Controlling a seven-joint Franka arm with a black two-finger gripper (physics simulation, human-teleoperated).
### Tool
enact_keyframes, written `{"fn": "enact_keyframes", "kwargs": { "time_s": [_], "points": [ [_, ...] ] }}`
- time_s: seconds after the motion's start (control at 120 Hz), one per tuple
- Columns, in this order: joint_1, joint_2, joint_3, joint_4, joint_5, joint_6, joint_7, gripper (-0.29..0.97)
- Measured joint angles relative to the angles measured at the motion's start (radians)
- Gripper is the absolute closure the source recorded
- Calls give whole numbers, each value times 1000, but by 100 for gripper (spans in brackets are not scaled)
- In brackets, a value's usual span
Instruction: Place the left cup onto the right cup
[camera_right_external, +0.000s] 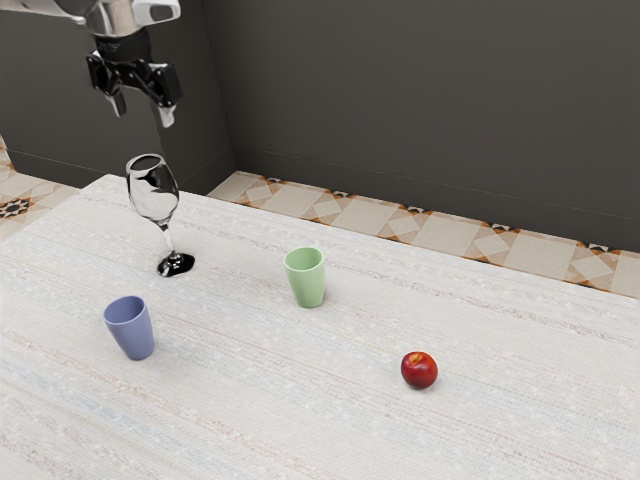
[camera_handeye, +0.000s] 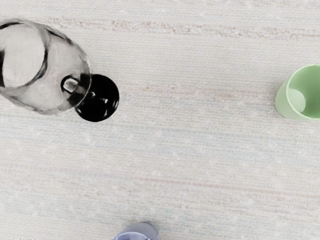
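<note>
My arm's black gripper (camera_right_external: 143, 112) hangs high over the far corner of a pale woven-look table (camera_right_external: 480, 320), at the exterior view's upper left. Its two fingers stand apart with nothing between them. I judge the grasp has not begun, and the height keeps the hand clear of the tall wine glass (camera_right_external: 153, 190) standing almost directly below.

The cup I must move, a blue-purple cup (camera_right_external: 131, 327), stands upright near the table's front, toward the exterior view's left. Its target, a green cup (camera_right_external: 305, 277), stands upright, mouth up, well apart from it toward the exterior view's right and a little farther back. A red apple (camera_right_external: 419, 369) lies farther right again, away from both cups.

From the wrist camera I look straight down. The glass's bowl (camera_handeye: 37, 67) and dark foot sit close under the hand. The green cup (camera_handeye: 300, 95) is cut off by the frame edge, so part of its rim is missing. The blue-purple cup (camera_handeye: 136, 232) shows as a sliver of rim at the frame edge, with its body out of frame.

The glass seems to lean in the exterior view. I cannot tell whether that is a true tilt or camera angle. Its clear wall makes its outline hard to read.
</note>
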Motion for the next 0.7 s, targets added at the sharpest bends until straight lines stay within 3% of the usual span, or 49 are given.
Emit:
{"fn": "enact_keyframes", "kwargs": {
  "time_s": [0.125, 0.208, 0.375, 0.575, 0.7],
  "points": [
    [-9, -72, -55, -88, 5, -11, 7, 0],
    [-13, -102, -58, -238, 6, 34, 2, 0],
    [5, -169, -54, -607, -42, 213, -35, 0],
    [39, -180, -48, -851, -152, 434, -71, 0],
    [57, -271, -46, -1014, -172, 555, -88, 0]
  ]
}}
